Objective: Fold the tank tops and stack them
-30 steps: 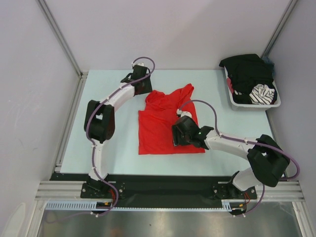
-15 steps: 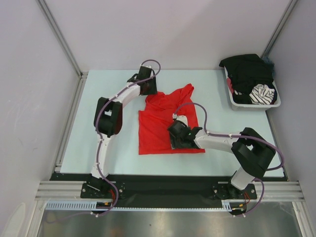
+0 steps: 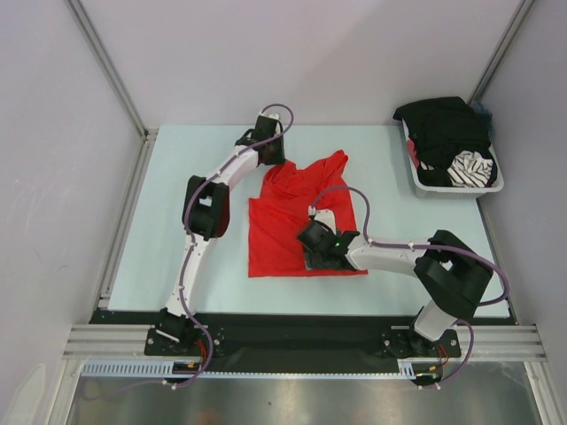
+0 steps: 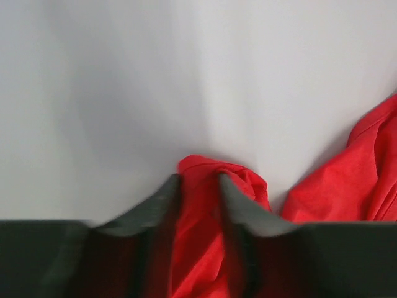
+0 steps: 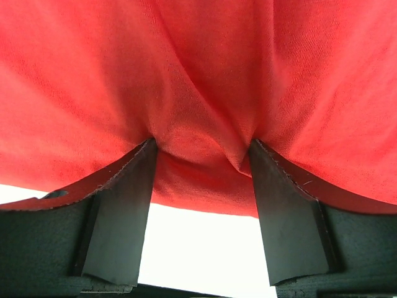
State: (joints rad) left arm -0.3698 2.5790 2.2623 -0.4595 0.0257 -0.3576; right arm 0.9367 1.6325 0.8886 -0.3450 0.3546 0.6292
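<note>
Closes on a bunched far-left strap of the red tank top (image 3: 288, 221) with the left tool (image 4: 198, 180), fingers (image 4: 155, 202) not yet tight on the cloth. Straddles the near hem with the right tool (image 5: 201, 149), fingers (image 5: 121, 211) apart, cloth puckered between. Leaves the garment flat mid-worktop (image 3: 177, 195), the black tank top (image 3: 443, 128) heaped in the white basket (image 3: 456, 189) at the far right corner.

Overhead and close wrist cameras share the red tank top (image 3: 276, 232).
</note>
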